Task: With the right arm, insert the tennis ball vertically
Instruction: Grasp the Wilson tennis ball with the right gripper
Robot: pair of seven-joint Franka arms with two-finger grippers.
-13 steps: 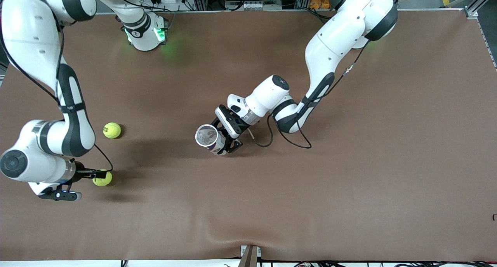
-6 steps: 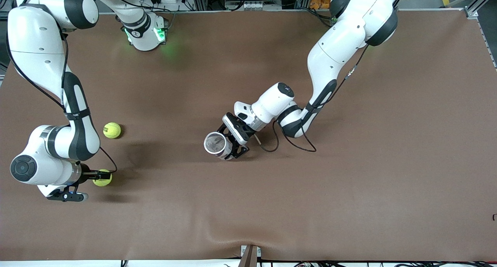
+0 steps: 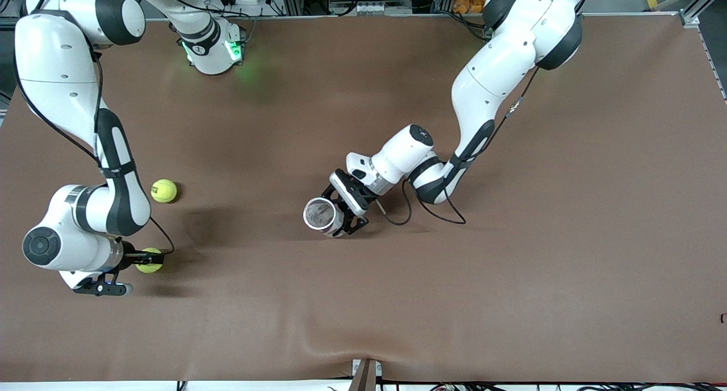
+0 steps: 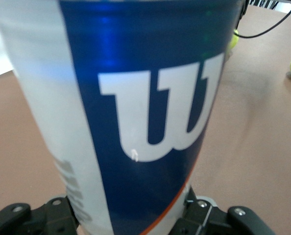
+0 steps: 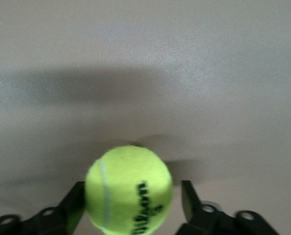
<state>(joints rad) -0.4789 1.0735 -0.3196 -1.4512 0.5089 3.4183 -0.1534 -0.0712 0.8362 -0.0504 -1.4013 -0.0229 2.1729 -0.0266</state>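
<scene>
Showing what the front view hides, the right wrist view has the right end effector straddling a tennis ball, grip uncertain.

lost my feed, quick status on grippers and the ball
Left gripper shut on the ball can, open end up, mid-table. Right gripper astride a tennis ball on the table, grip unconfirmed. Second ball loose nearby, not in the way.

Probably a robotics lab: aluminium framing, cables
</scene>
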